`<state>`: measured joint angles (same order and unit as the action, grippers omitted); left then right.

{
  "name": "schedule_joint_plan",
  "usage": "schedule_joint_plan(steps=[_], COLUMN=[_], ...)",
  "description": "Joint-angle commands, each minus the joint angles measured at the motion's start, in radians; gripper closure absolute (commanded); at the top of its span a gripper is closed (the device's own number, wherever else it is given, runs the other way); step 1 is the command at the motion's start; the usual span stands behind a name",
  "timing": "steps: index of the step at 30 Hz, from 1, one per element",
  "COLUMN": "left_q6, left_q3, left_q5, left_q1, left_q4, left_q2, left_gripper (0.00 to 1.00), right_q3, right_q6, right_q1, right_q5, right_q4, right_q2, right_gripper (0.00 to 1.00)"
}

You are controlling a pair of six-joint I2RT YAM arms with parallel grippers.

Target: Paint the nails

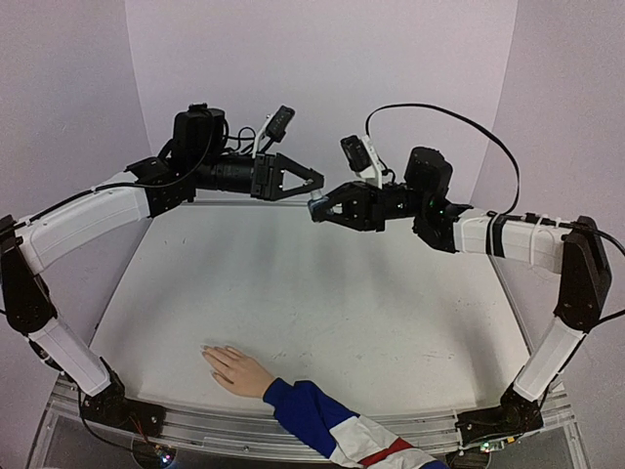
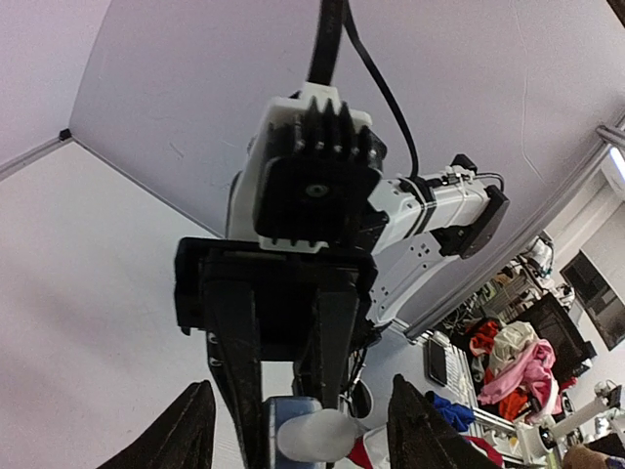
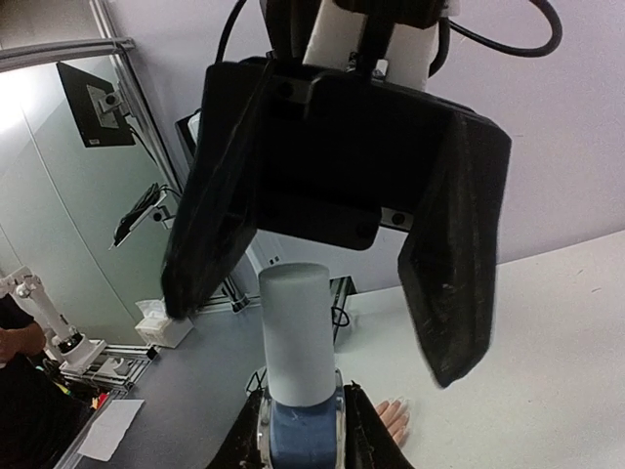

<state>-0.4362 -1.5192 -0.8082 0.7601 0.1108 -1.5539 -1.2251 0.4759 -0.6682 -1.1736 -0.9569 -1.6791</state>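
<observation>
- Bottle [image 3: 298, 430], small and blue with a white cap [image 3: 296, 332], clamped by its body in the right jaws, shut tight on it. Cap end left free and turned toward the other arm, presumably so that it can be twisted off.
- Left jaws spread wide, one finger [image 3: 210, 244] on each side of the cap and clear of it in the right wrist view. Placed to close on the cap, not yet gripping.
- Both arms raised high above the table [image 1: 342, 293], near its far edge, meeting nose to nose. Likely done to give room for unscrewing, away from the hand.
- Hand [image 1: 237, 369], pale, lying flat on the near part of the table, fingers pointing left and away. Blue, white and red sleeve [image 1: 322, 420] running off the near edge.
- Nails [image 1: 207, 350] at the fingertips, too small from above to judge for paint, well apart from the bottle and both sets of jaws.
- Judged step: opening the bottle. Cap on, no brush out, painting not begun.
- Next move, probably: a firm squeeze with the cap centred between the fingers, then a turn. Risk of the smooth round cap slipping, or of the bottle twisting in the right jaws.
- Afterwards, a long descent to tiny targets, calling for a steady brush.
</observation>
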Motion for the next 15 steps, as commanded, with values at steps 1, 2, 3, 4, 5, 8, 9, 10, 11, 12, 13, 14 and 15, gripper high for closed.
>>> schedule_joint_plan(steps=[1, 2, 3, 4, 5, 8, 9, 10, 11, 12, 13, 14, 15], left_q6=[0.014, 0.016, 0.018, 0.019, 0.019, 0.020, 0.022, 0.022, 0.022, 0.022, 0.024, 0.026, 0.029], left_q3=[-0.067, -0.066, -0.065, -0.062, -0.058, -0.051, -0.046, -0.040, -0.037, -0.035, -0.032, -0.027, -0.021], left_q5=[-0.082, -0.081, -0.079, -0.073, -0.066, -0.041, -0.030, -0.015, 0.002, 0.022, 0.046, 0.081, 0.118], left_q1=[0.024, 0.025, 0.025, 0.027, 0.027, 0.027, 0.027, 0.027, 0.027, 0.027, 0.027, 0.027, 0.028], left_q4=[-0.074, -0.075, -0.074, -0.075, -0.074, -0.073, -0.073, -0.072, -0.071, -0.069, -0.063, -0.057, -0.048], left_q2=[-0.007, -0.009, -0.010, -0.009, -0.009, -0.009, -0.009, -0.007, -0.005, -0.004, -0.001, 0.003, 0.006], left_gripper=[0.46, 0.51, 0.55, 0.59, 0.64, 0.72, 0.75, 0.80, 0.88, 0.93, 0.97, 0.99, 1.00], right_q3=[-0.047, -0.045, -0.044, -0.041, -0.038, -0.036, -0.035, -0.034, -0.033, -0.030, -0.028, -0.024, -0.024], right_q6=[0.041, 0.041, 0.039, 0.037, 0.035, 0.032, 0.031, 0.027, 0.024, 0.016, -0.001, -0.028, -0.065], right_q1=[0.005, 0.005, 0.005, 0.004, 0.004, 0.005, 0.005, 0.005, 0.005, 0.005, 0.005, 0.005, 0.004], right_q5=[-0.039, -0.030, -0.018, -0.001, 0.016, 0.047, 0.059, 0.072, 0.091, 0.123, 0.173, 0.232, 0.332], right_q4=[-0.112, -0.112, -0.112, -0.112, -0.111, -0.111, -0.111, -0.111, -0.110, -0.105, -0.090, -0.058, 0.008], right_q2=[-0.007, -0.007, -0.005, -0.004, -0.004, -0.007, -0.007, -0.005, -0.004, 0.001, 0.009, 0.020, 0.032], right_gripper=[1.00, 1.00, 1.00, 1.00, 1.00, 1.00, 1.00, 1.00, 1.00, 1.00, 1.00, 1.00, 1.00])
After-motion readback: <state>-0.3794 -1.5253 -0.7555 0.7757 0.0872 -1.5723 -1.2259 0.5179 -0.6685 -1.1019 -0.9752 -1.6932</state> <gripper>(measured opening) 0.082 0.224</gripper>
